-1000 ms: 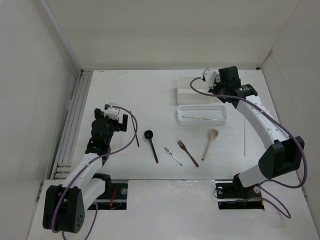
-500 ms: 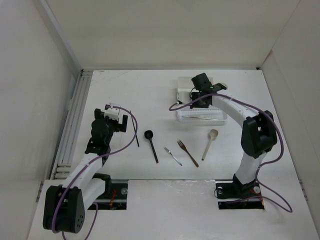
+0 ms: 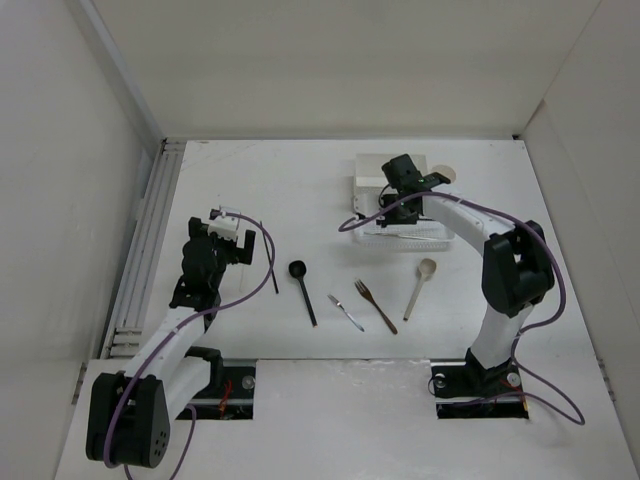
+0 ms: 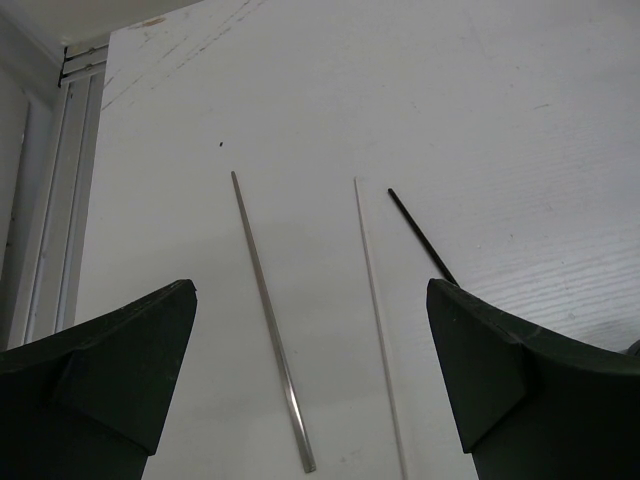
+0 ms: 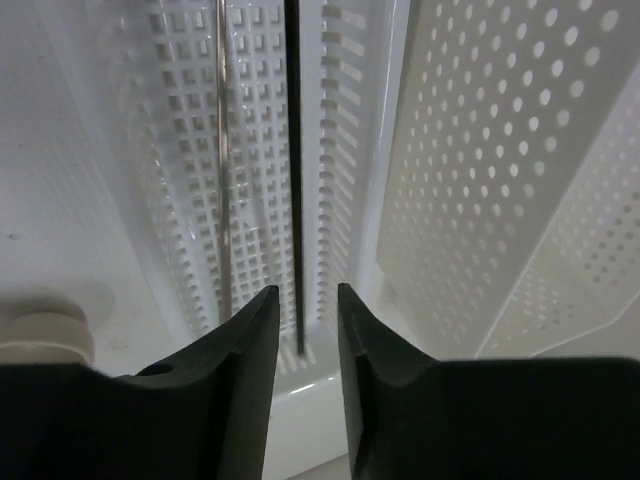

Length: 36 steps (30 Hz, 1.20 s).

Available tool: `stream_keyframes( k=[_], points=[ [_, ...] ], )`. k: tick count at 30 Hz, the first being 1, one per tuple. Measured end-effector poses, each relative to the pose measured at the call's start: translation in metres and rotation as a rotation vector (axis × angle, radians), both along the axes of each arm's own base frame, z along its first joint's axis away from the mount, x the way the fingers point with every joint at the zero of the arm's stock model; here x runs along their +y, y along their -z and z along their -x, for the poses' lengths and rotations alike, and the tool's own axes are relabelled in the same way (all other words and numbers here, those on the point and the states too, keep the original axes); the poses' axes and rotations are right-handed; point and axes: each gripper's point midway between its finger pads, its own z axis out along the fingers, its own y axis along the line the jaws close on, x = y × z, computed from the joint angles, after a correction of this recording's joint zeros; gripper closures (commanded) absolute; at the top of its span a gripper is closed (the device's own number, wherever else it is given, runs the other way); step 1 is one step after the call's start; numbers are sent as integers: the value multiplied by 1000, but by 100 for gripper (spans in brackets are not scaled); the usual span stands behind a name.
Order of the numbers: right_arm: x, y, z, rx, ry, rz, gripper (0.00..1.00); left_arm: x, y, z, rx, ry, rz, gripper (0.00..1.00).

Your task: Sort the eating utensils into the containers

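My left gripper (image 3: 228, 226) is open above thin chopsticks (image 3: 268, 258) at the left of the table. In the left wrist view a silver stick (image 4: 266, 325), a thin pale stick (image 4: 377, 330) and a dark stick (image 4: 420, 237) lie between its spread fingers (image 4: 100, 385). My right gripper (image 3: 398, 197) hangs low over the perforated basket tray (image 3: 440, 238). Its jaws (image 5: 307, 300) stand a narrow gap apart with nothing between them. Below them a dark chopstick (image 5: 292, 170) and a silver one (image 5: 222, 160) lie on the tray floor (image 5: 260, 90).
A black spoon (image 3: 300, 274), a small silver fork (image 3: 346, 312), a brown fork (image 3: 376, 306) and a beige spoon (image 3: 421, 284) lie in a row at mid table. A whitish rectangular box (image 3: 368, 172) and a cream round cup (image 3: 444, 174) stand behind the tray.
My right arm has swung from the back right down to the basket tray, and the gripper now hangs low over it. The left arm has not moved.
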Motion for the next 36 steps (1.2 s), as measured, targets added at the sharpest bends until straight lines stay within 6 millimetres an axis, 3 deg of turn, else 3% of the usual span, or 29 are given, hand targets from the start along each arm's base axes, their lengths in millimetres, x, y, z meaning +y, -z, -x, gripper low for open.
stream_keyframes(
  k=[2,7,10,12,14,15,17,19,21,22,24,27,29,36],
  points=[
    [0,0,-1,-5,17,-8,56,0,0,0,0,0,0,0],
    [0,-6,-11,-52,85,-46,53,0,0,0,0,0,0,0],
    [-8,-22,-18,-136,173,-110,53,0,-1,0,-4,0,0,0],
    [-22,-44,-19,-217,296,-209,45,0,-2,1,-5,0,0,0],
    [-56,-76,-20,-305,485,-356,37,0,-2,1,-5,0,1,0],
    [-82,-94,-22,-355,594,-430,37,0,-2,1,-4,0,1,0],
    [-149,-125,-20,-446,840,-553,39,0,-2,1,-5,0,1,0],
    [-212,-135,-11,-488,1078,-611,39,0,-2,1,-6,-1,2,0],
    [-261,-120,4,-457,1292,-630,40,0,-4,0,-14,-1,4,0],
    [-276,-104,12,-411,1378,-628,40,0,-6,-1,-20,0,5,0],
    [-287,-64,30,-279,1507,-600,40,0,-8,-2,-30,0,6,0],
    [-274,-12,58,-55,1606,-535,40,-1,-9,-2,-34,-1,11,0],
    [-263,10,73,68,1634,-500,40,-1,-9,-2,-34,-1,13,0],
    [-248,48,102,241,1684,-413,41,-1,-6,-1,-34,-2,20,0]
  ],
)
